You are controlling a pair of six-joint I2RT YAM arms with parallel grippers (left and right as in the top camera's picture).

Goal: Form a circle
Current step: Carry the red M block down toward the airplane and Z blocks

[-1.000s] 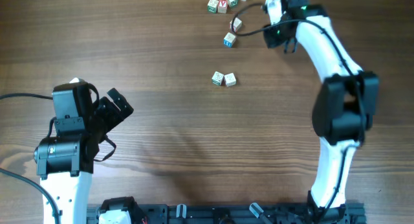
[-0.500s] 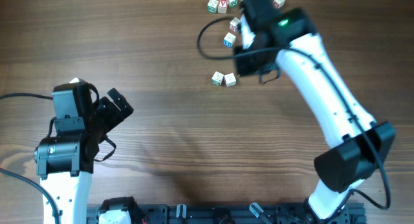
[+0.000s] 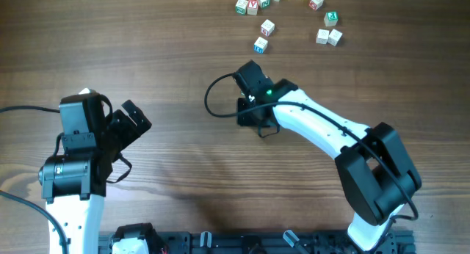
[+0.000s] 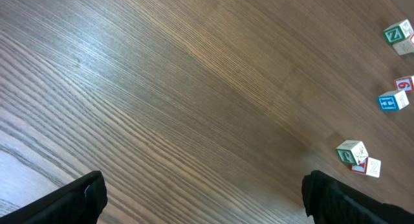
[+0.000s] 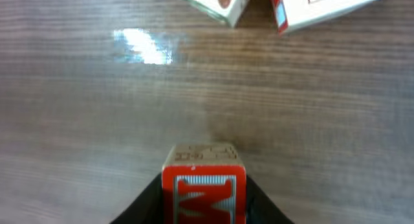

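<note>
My right gripper (image 3: 248, 76) hangs low over the table's middle, shut on a small wooden cube with a red M (image 5: 204, 185). Just beyond that cube, in the right wrist view, lie two whitish letter cubes (image 5: 217, 0) side by side, the start of the circle. The overhead view hides them under my right arm. The left wrist view shows the same pair (image 4: 358, 159) on the table. My left gripper (image 3: 136, 118) rests at the left, open and empty, its fingers (image 4: 71, 201) wide apart.
Several loose letter cubes (image 3: 261, 45) lie scattered along the far edge, some at the far right (image 3: 328, 37). Four of them show in the left wrist view (image 4: 392, 101). A black cable (image 3: 213, 107) loops off my right wrist.
My right arm has swung from the far right edge down and left to the middle, and now covers the two centre cubes in the overhead view. The left arm has not moved.
</note>
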